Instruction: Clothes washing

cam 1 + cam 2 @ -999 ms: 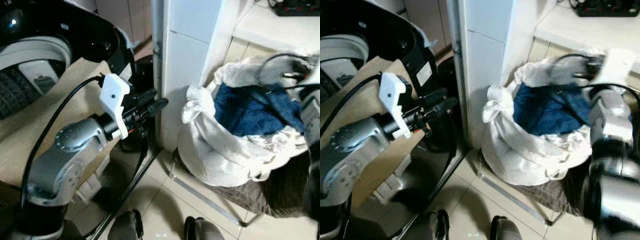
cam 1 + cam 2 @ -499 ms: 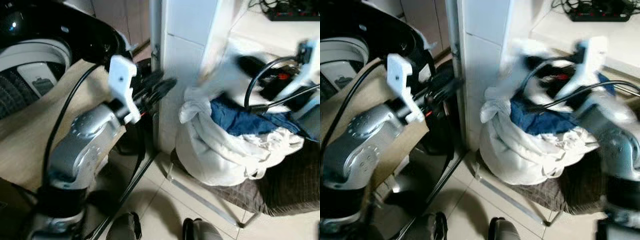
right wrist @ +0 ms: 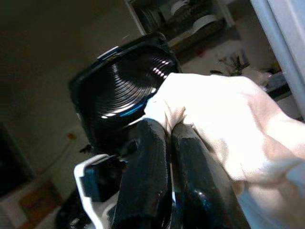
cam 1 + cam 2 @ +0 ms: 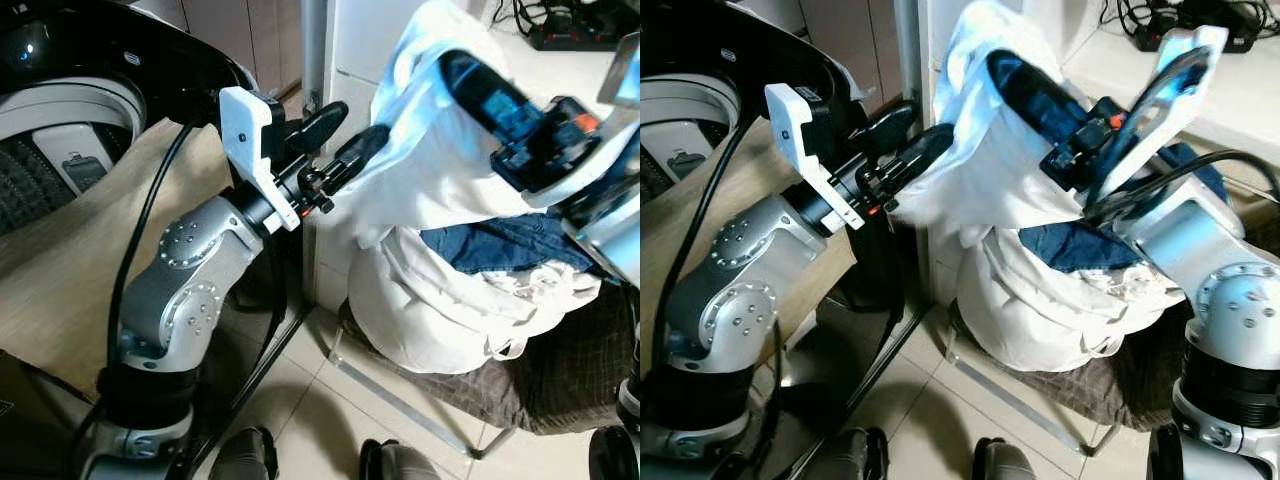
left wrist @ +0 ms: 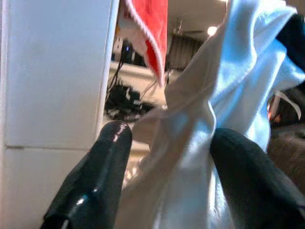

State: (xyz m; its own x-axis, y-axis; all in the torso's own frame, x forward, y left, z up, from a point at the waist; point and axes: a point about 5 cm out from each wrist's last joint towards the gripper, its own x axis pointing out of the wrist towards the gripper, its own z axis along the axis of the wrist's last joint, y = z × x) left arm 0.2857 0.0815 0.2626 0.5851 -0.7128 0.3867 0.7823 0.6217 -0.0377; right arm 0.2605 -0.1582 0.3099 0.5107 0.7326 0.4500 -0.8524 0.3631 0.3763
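My right gripper (image 4: 1006,70) is raised above the laundry basket and shut on a white garment (image 4: 430,170), which hangs down from it in a wide drape. The right wrist view shows both black fingers (image 3: 157,157) pressed together on the white cloth (image 3: 224,119). My left gripper (image 4: 350,125) reaches in from the left and stands open, with the garment's left edge between its two fingers (image 5: 100,167). Below, a white-lined laundry basket (image 4: 420,300) holds a blue garment (image 4: 500,245) and more white cloth.
A washing machine with an open drum (image 4: 70,110) and a black lid sits at the far left, a beige wood-grained board before it. A white tiled pillar (image 4: 350,40) stands behind the grippers. A counter with a power strip (image 4: 570,25) is at the back right.
My right gripper has risen out of the basket, pulling the white garment up with it. My left arm has lifted and its open fingers now straddle the garment's edge.
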